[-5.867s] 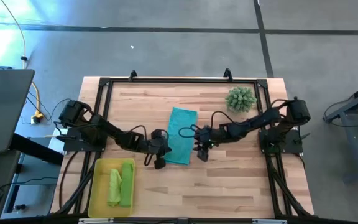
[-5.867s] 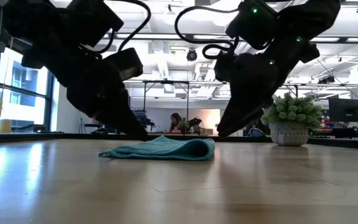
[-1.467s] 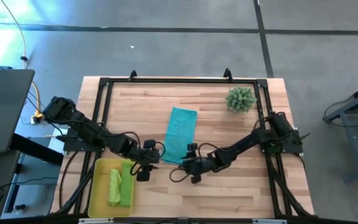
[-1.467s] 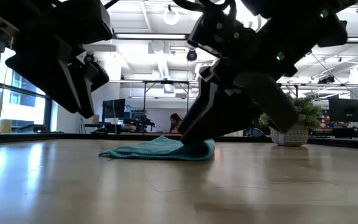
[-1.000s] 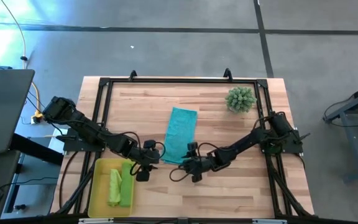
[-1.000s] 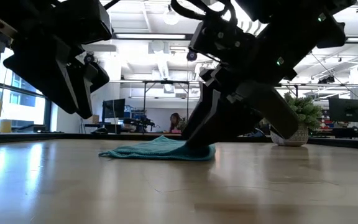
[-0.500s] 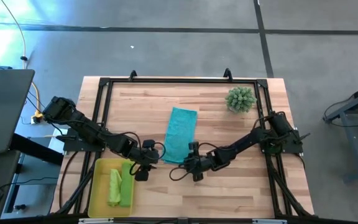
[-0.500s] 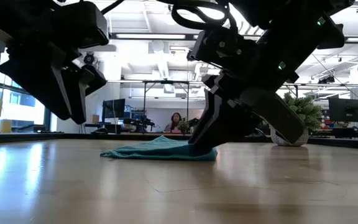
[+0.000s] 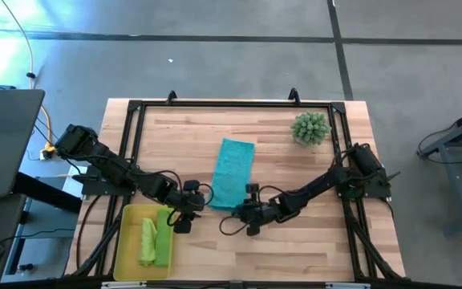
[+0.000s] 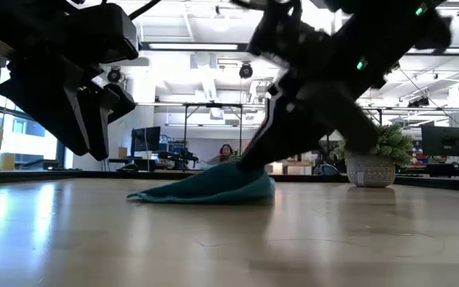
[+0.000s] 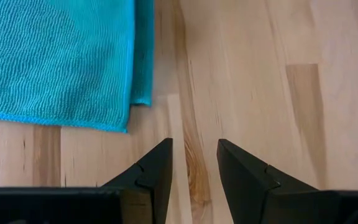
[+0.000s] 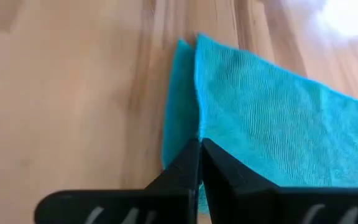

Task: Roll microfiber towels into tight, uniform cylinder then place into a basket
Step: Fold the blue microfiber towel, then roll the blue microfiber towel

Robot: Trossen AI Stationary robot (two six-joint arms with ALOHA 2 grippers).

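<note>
The teal microfiber towel lies as a long folded strip on the table's middle, with its near end raised. My right gripper is shut on that near end. My left gripper hangs open over bare wood just left of the towel's near left corner, touching nothing. Two lime green towels lie rolled side by side in the yellow basket at the near left. My right gripper pinches the teal towel's near short edge between its two fingers, close to the near right corner. Two offset layers show there. The fingers slant down from the table's right. The pinched end is lifted a little; the rest lies on the table.
A spiky green plant in a pot stands at the far right. A black frame runs along the table's edges. A laptop sits off the table's left side. Bare wood stretches along the near edge.
My right gripper has shut on the teal towel's near end and risen slightly. That end, flat a second ago, now peaks up off the table toward the fingers, while the far part stays where it lay.
</note>
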